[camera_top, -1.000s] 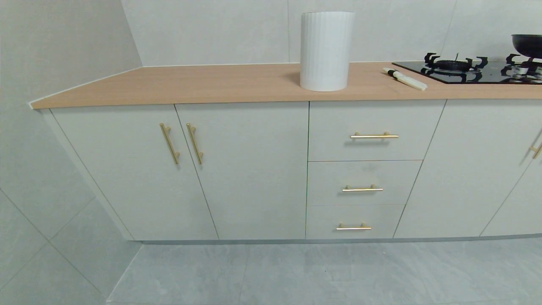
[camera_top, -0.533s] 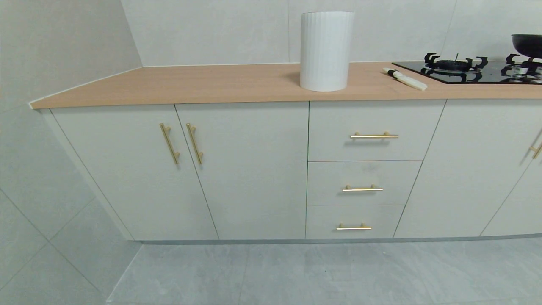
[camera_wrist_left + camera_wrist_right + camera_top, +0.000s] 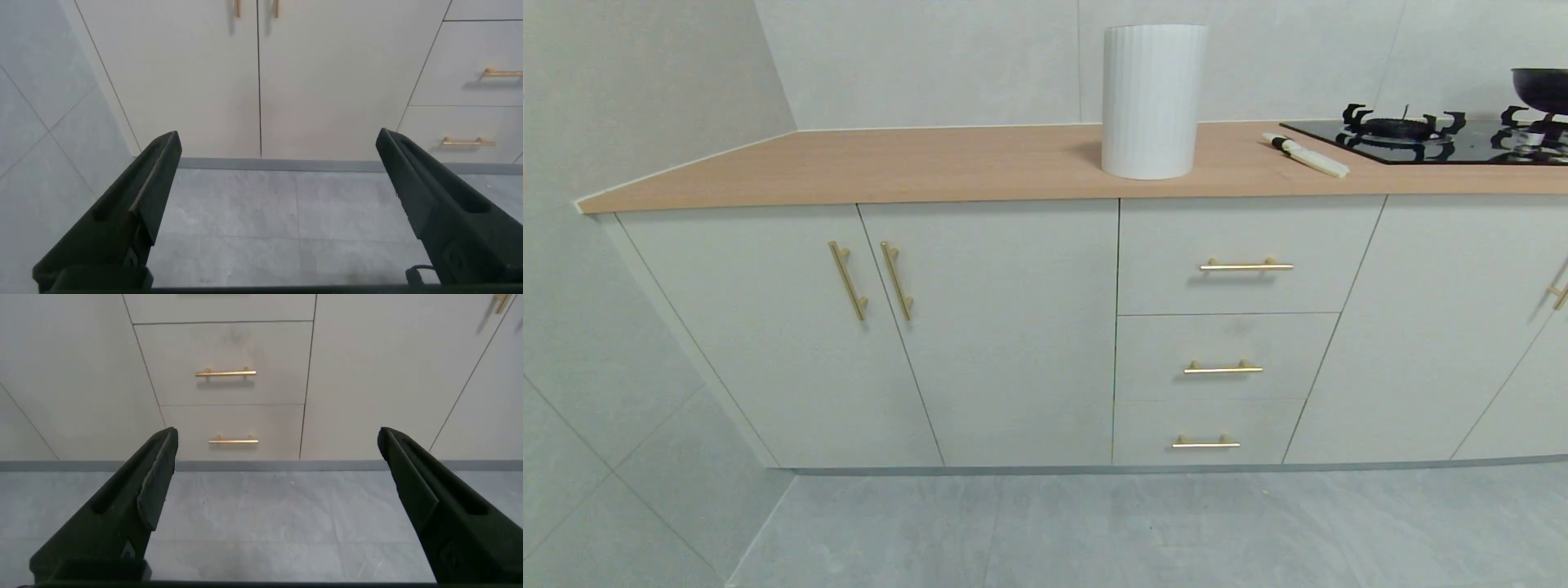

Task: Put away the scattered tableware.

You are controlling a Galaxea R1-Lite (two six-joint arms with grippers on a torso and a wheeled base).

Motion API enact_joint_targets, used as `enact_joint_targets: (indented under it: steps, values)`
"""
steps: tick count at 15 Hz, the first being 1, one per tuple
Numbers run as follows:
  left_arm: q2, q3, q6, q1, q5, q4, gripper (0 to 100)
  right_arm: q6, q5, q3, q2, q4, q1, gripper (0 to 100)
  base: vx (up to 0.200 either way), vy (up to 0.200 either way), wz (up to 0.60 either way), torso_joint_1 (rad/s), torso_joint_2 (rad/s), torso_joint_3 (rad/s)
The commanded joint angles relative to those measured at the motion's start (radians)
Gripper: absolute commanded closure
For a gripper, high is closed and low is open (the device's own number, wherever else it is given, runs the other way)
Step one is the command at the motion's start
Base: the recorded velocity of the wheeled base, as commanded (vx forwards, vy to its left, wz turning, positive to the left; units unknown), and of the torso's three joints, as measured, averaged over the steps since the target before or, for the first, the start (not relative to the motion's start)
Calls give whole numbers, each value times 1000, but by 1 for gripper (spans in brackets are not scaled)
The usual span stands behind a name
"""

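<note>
1. The left gripper (image 3: 278,140) hangs released, fingers wide apart, facing pale cabinet doors (image 3: 261,73).
2. The right gripper (image 3: 278,439), likewise released, faces gold-handled drawers (image 3: 225,351).
3. The cream, black-banded knife (image 3: 1305,153) lies well above both, on the wooden countertop (image 3: 915,163).

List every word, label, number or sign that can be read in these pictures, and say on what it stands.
None: no text can be read. The white ribbed container, the pale utensil, the hob, the cabinet doors and the drawers show plain surfaces.
</note>
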Motion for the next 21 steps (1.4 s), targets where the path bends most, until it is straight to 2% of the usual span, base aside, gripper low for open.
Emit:
enact_joint_targets:
  steps: [1, 21]
  values:
    - [0, 0, -1, 0, 0, 0, 0, 0, 0, 0, 3, 0, 0, 0, 200, 0, 0, 2, 7, -2]
    - [0, 0, -2, 0, 0, -1, 0, 1, 2, 0, 3, 0, 0, 0, 200, 0, 0, 3, 3, 4]
